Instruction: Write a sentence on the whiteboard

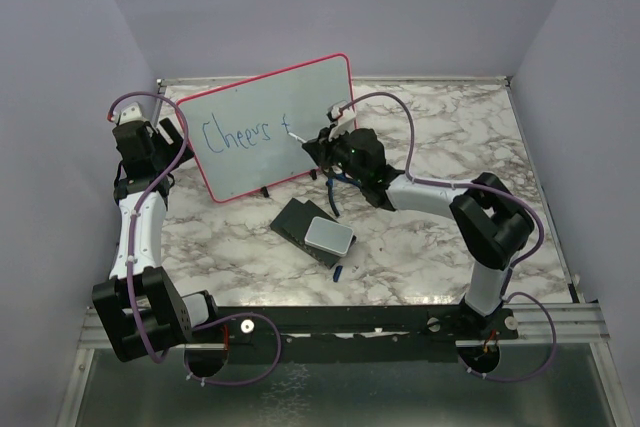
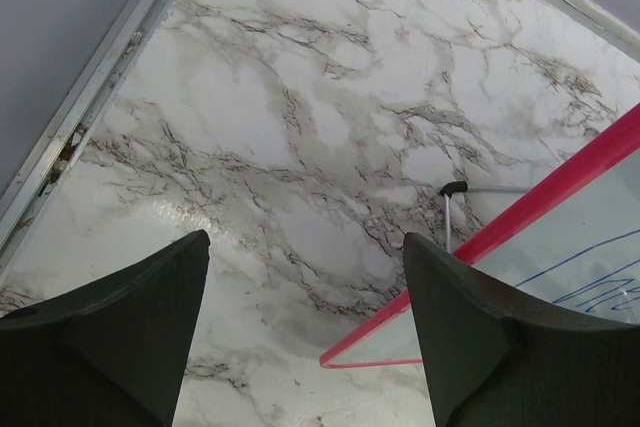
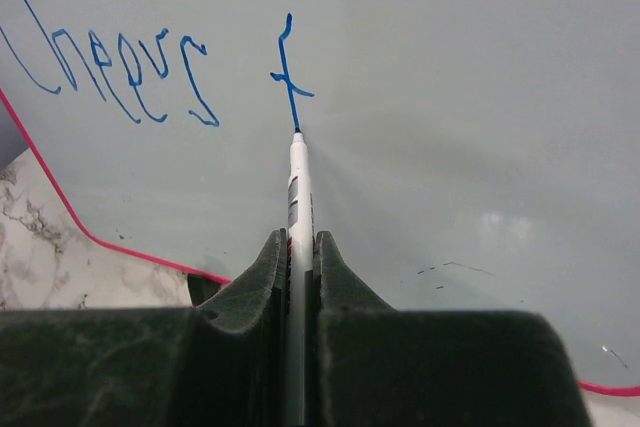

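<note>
From above, the whiteboard (image 1: 270,127) stands propped up at the far left-centre of the marble table (image 1: 450,147), its red-pink frame slanting up to the right. The sentence (image 1: 235,134) on it reads "Cheers", followed by a single crossed stroke. My right pincer (image 1: 318,142) is up against the board's right half, just right of that stroke. My left pincer (image 1: 168,135) sits at the board's left edge. A dark block (image 1: 296,219) with a grey-white pad (image 1: 329,235) on top lies on the table near the board's lower edge, apart from it.

In the left wrist view, my left pincer stands wide apart and has hold of nothing. Bare marble shows between its fingers. The board's red lower corner runs just beside the right finger, and whether they touch I cannot tell. A little blue writing shows on the board's face, and one small black foot (image 2: 455,188) rests on the marble beyond it.

In the right wrist view, my right pincer is clamped tight on a thin white marker (image 3: 298,187). The marker's blue tip touches the board at the foot of the crossed stroke, with "Cheers" off to the left.
</note>
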Controlling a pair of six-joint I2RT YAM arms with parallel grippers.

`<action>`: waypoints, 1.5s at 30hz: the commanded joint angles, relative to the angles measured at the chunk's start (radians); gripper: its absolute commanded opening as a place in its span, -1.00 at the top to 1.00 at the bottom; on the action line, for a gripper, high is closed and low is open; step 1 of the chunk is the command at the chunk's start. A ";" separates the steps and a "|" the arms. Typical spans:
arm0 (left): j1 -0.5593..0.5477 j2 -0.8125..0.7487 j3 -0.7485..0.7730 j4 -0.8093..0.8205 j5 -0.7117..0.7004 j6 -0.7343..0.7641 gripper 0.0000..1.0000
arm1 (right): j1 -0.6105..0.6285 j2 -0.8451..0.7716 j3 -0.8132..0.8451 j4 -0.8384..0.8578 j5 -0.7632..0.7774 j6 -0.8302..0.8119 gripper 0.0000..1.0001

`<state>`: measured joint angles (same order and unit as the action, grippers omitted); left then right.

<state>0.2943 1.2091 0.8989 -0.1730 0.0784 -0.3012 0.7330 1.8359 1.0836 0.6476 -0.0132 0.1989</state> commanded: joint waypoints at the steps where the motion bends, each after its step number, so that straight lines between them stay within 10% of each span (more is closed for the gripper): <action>1: -0.012 -0.024 -0.011 0.019 0.017 0.004 -0.60 | 0.000 -0.003 -0.019 -0.014 0.008 0.010 0.99; 45: -0.014 -0.028 -0.012 0.018 0.014 0.007 -0.59 | -0.003 -0.015 0.032 0.002 0.083 -0.027 0.99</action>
<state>0.2932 1.2041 0.8951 -0.1726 0.0776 -0.3004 0.7326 1.7935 1.0805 0.6552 0.0479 0.1825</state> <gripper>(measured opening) 0.798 0.093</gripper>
